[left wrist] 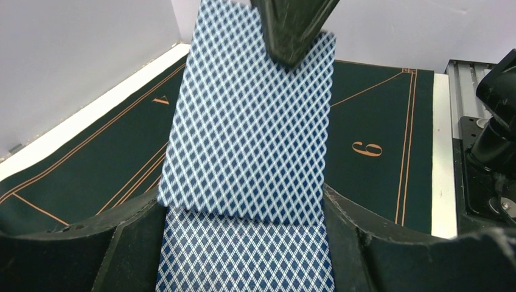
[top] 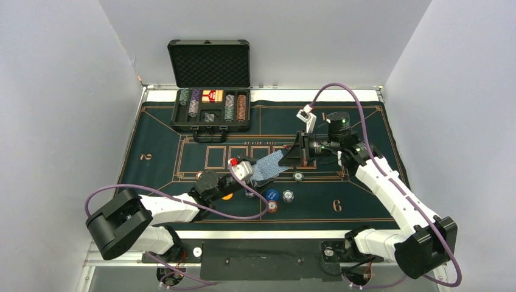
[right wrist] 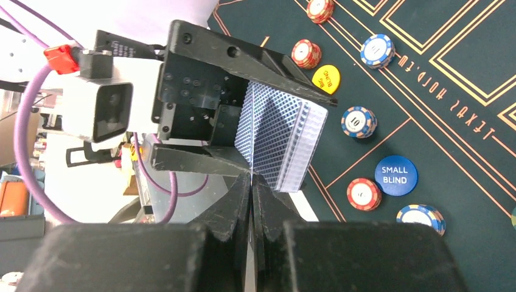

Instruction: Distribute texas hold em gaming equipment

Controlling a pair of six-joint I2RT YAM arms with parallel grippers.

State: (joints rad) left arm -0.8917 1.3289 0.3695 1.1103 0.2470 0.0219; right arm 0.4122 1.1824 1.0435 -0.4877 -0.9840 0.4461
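My left gripper (top: 258, 170) is shut on a deck of blue-backed playing cards (left wrist: 243, 261) and holds it above the green felt. The top card (left wrist: 255, 115) is slid forward off the deck. My right gripper (right wrist: 251, 179) is shut on the far edge of that top card; in the left wrist view its fingers (left wrist: 292, 30) pinch the card from above. The deck also shows in the right wrist view (right wrist: 286, 137). Red chips (right wrist: 364, 193), blue-white chips (right wrist: 358, 121), a blue SMALL BLIND button (right wrist: 395, 175) and a yellow button (right wrist: 326, 79) lie on the felt below.
An open black foam-lined case (top: 210, 118) with rows of chips and red card boxes stands at the back left. Loose chips (top: 288, 196) and the blue button (top: 271, 194) lie near the felt's front middle. Grey walls close in both sides.
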